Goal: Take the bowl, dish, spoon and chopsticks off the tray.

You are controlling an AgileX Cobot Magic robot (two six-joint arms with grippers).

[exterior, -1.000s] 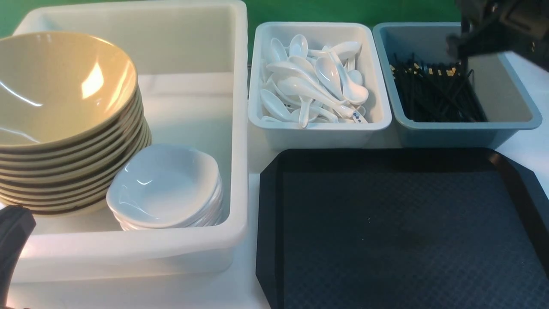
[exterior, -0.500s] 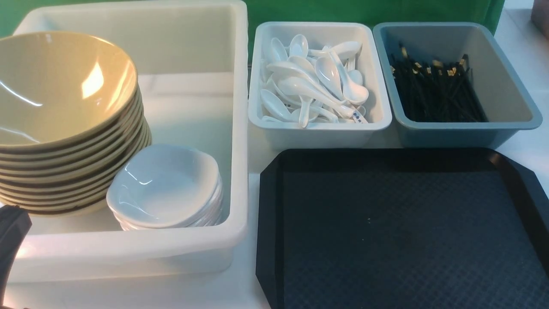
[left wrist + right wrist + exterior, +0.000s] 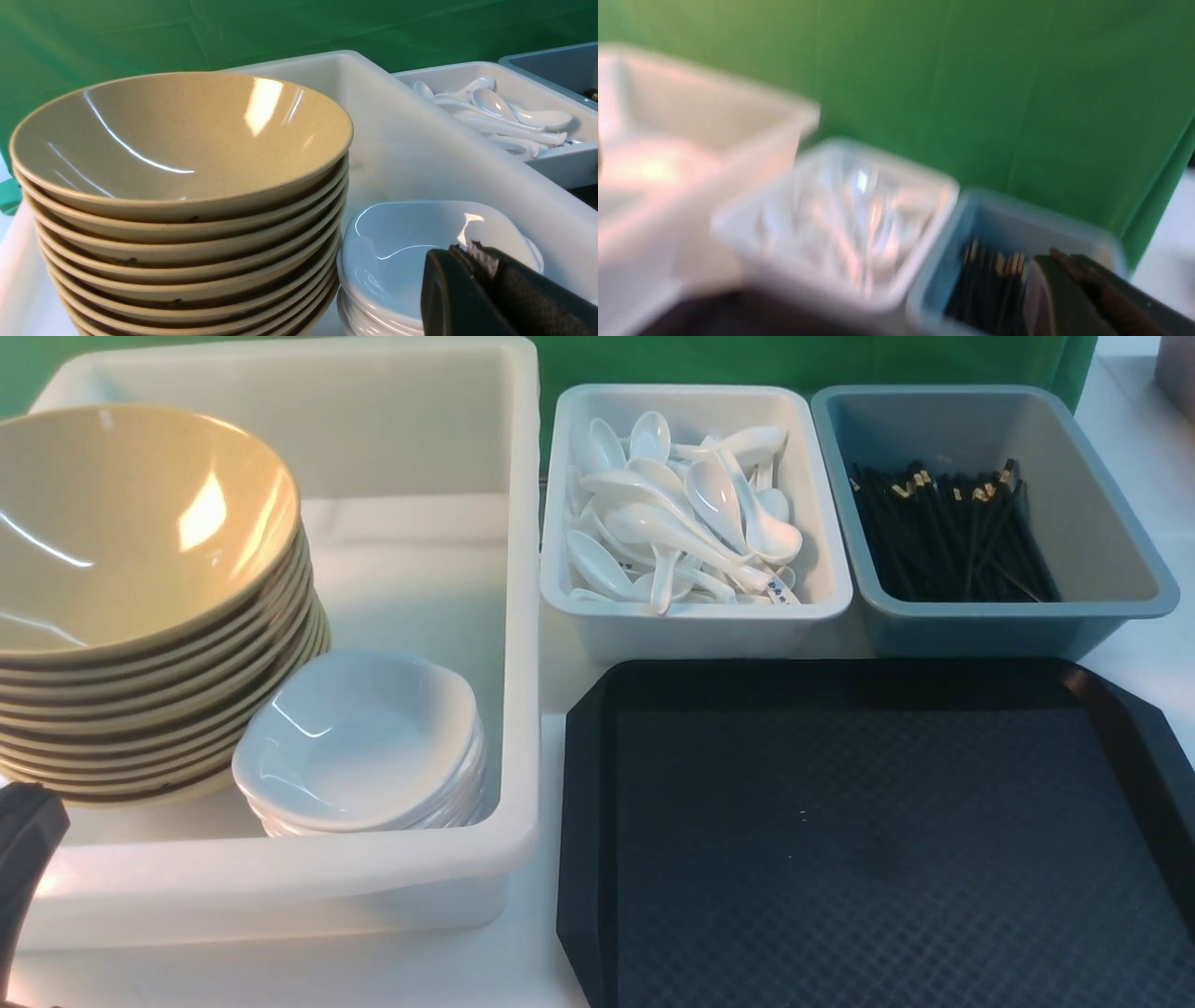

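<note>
The black tray (image 3: 868,840) lies bare at the front right. Olive-yellow bowls (image 3: 131,551) stand stacked in the big white tub (image 3: 518,616), with a stack of white dishes (image 3: 359,737) beside them. White spoons (image 3: 691,513) fill the small white tub. Black chopsticks (image 3: 952,537) lie in the grey-blue tub (image 3: 1102,588). My left gripper (image 3: 460,250) is shut and empty, close by the dishes (image 3: 402,238) and the bowls (image 3: 182,135). In the blurred right wrist view my right gripper (image 3: 1052,256) is shut and empty, near the chopsticks (image 3: 985,280). It is out of the front view.
The small white tub (image 3: 695,625) and the grey-blue tub stand side by side just behind the tray. A dark part of my left arm (image 3: 28,849) shows at the front left corner. A green backdrop (image 3: 747,359) closes the far side.
My right gripper, a second ago above the grey-blue tub, has moved out of the front view. The chopsticks it released have settled in the tub. The left arm barely moved.
</note>
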